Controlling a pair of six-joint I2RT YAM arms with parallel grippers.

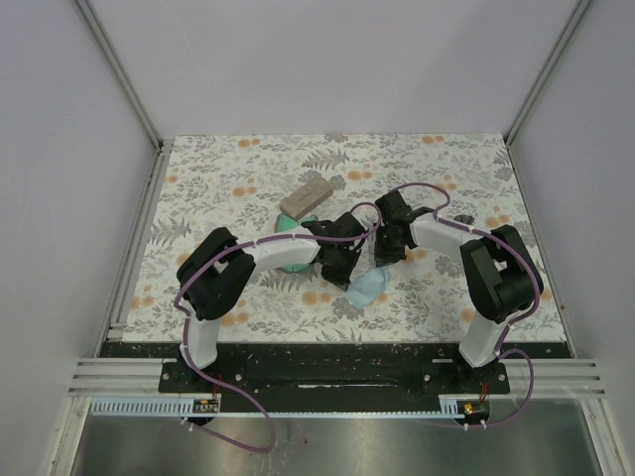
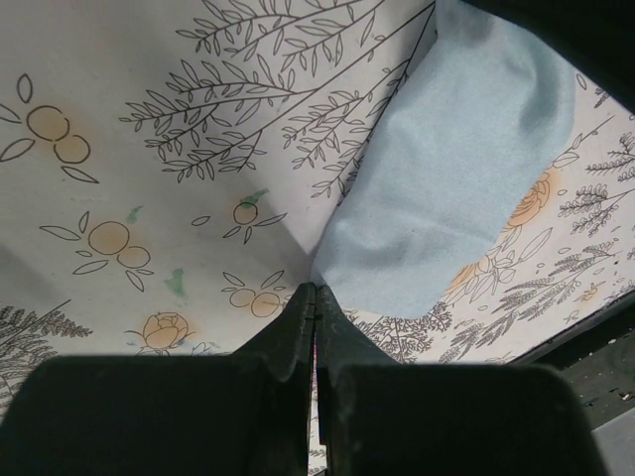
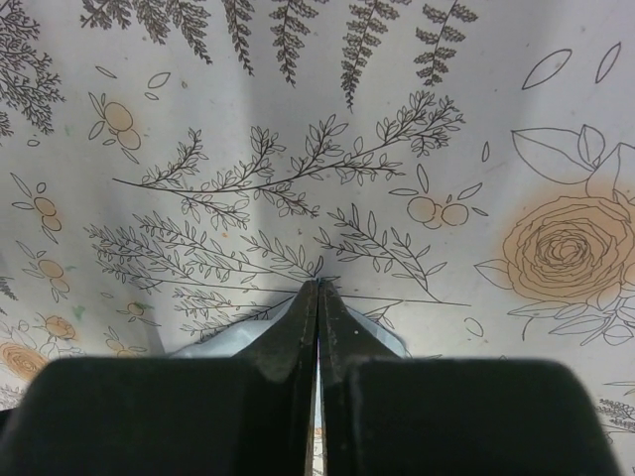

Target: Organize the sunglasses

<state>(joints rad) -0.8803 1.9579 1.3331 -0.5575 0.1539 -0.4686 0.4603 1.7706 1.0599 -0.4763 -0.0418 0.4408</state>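
Two arms meet at the middle of a floral worktop [image 1: 446,178], seen from overhead. The sunglasses cannot be made out in any of the three views, so neither their look nor their place can be told.

Counted left to right from above:
- One teal-green object [image 1: 288,228] lies partly under the left arm [image 1: 213,278] (too covered to identify).
- One tan case [image 1: 306,199] lies at 11 o'clock from the tools.
- One light blue cloth [image 1: 369,290] lies at 6 o'clock from them.

The left tool [image 1: 345,270] and right tool [image 1: 385,253] sit close together, just above the cloth.

The wrist cameras show what the overhead view hides. The left tool's fingers are pressed together on a corner of the cloth, which spreads away toward 1 o'clock. The right tool's fingers [image 3: 298,327] are also pressed together, tips over the printed leaves. A sliver of cloth shows on either side of them, and whether they pinch it cannot be told.
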